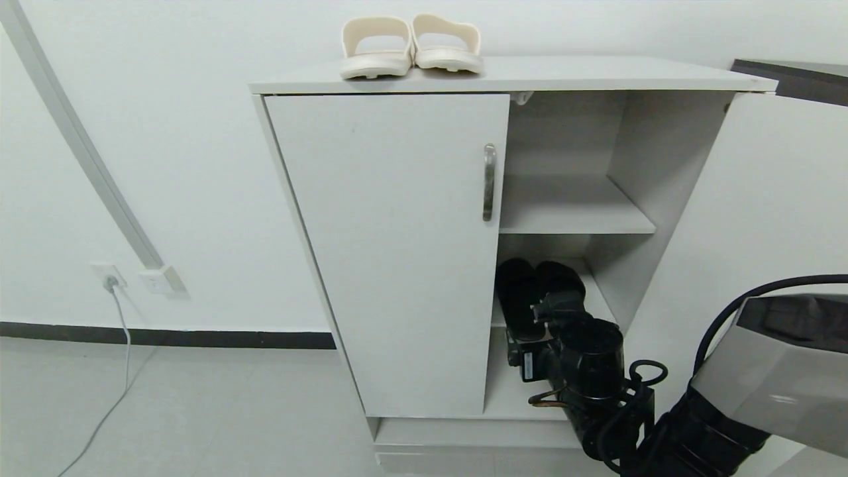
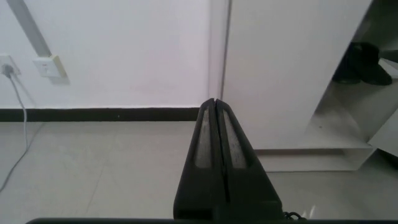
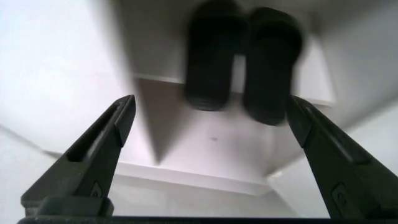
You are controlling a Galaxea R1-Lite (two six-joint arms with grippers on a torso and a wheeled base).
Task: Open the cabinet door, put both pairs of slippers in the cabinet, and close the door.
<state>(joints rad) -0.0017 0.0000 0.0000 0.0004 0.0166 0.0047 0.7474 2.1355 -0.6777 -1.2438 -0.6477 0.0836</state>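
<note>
The wall point(image 1: 199, 165) is white. A grey strip point(image 1: 79, 146) slants across it from 11 o'clock down to 8 o'clock and ends at a small white box point(image 1: 159, 281). At the box's 9 o'clock sits a socket point(image 1: 107, 275). Its white cord point(image 1: 122, 358) hangs to the pale floor point(image 1: 199, 411). A black band point(image 1: 165, 336) lines the wall's bottom.

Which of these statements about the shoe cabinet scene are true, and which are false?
1. The pair of cream open-toed rubber slippers sits on top of the white wooden cabinet. True.
2. The pair of black slippers lies on the floor. False: it lies on a shelf inside the cabinet.
3. Both cabinet doors stand open. False: the left door is shut; the right door is open.
4. The right gripper has its fingers apart. True.
5. The left gripper has its fingers spread wide. False: they are pressed together.
</note>
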